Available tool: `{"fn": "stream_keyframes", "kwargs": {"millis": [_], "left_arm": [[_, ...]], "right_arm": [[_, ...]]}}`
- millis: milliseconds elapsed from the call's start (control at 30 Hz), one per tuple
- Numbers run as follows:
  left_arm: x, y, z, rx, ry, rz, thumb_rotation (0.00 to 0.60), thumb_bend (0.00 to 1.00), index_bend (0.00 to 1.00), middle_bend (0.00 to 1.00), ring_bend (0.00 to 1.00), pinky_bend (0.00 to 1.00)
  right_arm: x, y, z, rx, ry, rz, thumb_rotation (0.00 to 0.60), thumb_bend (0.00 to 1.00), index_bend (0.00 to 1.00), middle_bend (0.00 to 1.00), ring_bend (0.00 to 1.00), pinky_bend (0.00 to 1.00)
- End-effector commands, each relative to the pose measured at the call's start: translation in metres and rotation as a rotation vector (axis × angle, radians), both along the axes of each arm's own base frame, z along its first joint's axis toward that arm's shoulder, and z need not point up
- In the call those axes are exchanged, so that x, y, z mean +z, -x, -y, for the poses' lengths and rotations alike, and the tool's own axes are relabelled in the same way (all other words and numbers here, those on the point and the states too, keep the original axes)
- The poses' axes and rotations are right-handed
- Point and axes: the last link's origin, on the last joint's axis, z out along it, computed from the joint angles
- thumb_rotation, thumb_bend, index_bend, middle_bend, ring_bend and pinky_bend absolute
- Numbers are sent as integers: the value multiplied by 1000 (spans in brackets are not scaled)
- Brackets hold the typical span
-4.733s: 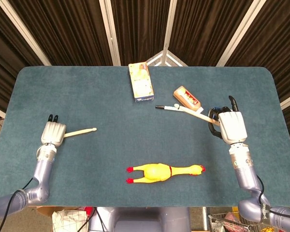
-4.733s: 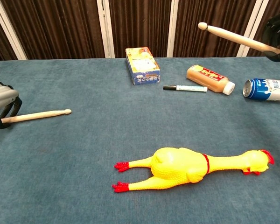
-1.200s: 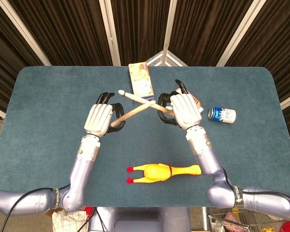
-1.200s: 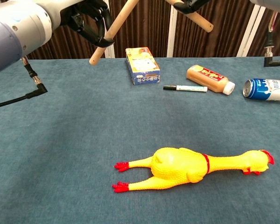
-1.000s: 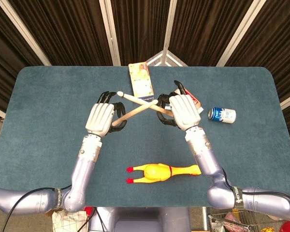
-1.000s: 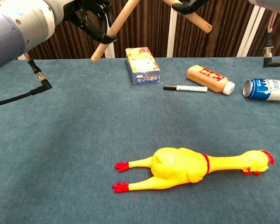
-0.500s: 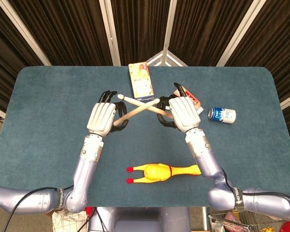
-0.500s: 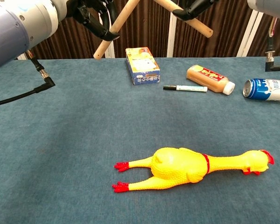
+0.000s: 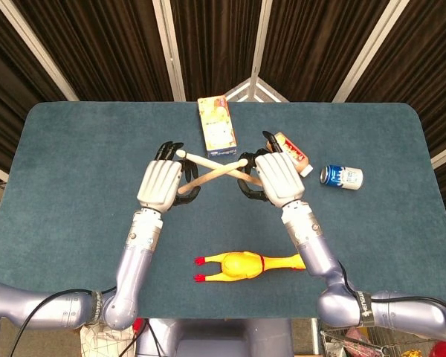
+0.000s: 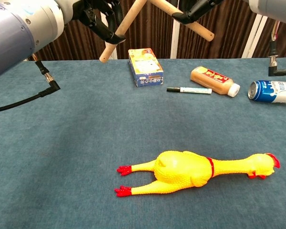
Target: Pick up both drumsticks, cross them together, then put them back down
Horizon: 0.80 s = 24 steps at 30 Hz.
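Note:
Both wooden drumsticks are raised above the middle of the table and cross each other in an X. My left hand (image 9: 160, 183) grips the left drumstick (image 9: 221, 170), whose butt end (image 10: 125, 29) shows in the chest view below the hand (image 10: 99, 16). My right hand (image 9: 276, 177) grips the right drumstick (image 9: 205, 161), whose round tip points left; its butt (image 10: 190, 25) sticks out beside the hand (image 10: 194, 9) at the chest view's top edge. The crossing point lies between the two hands.
A yellow rubber chicken (image 9: 250, 263) (image 10: 198, 171) lies near the front edge. At the back stand a small carton (image 9: 216, 126) (image 10: 145, 67), a marker (image 10: 189, 89), a lying sauce bottle (image 10: 215, 80) and a lying blue can (image 9: 341, 175) (image 10: 272, 91).
Both hands have drifted slightly toward each other over the last second, and the sticks cross closer to their middles. Earlier still, the left stick lay on the table at far left.

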Motion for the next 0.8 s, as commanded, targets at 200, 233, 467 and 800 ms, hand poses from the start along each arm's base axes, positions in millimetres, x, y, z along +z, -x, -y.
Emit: {"fn": "stream_keyframes", "kwargs": {"millis": [200, 233, 467, 800], "left_arm": [[-5, 0, 2, -1, 11, -11, 600, 443, 604, 597, 134, 97], [-5, 0, 2, -1, 10, -14, 600, 442, 604, 597, 134, 97], [-7, 1, 1, 2, 6, -28, 600, 442, 604, 597, 134, 97], [1, 9, 3, -8, 3, -44, 600, 442, 606, 598, 133, 97]], "right_arm": [[-1, 0, -1, -6, -4, 1, 600, 518, 715, 618, 442, 48], [-1, 0, -1, -5, -4, 2, 600, 518, 715, 618, 442, 48], [2, -1, -1, -6, -3, 11, 600, 519, 716, 618, 442, 48], [3, 12, 3, -32, 13, -20, 600, 519, 717, 619, 442, 48]]}}
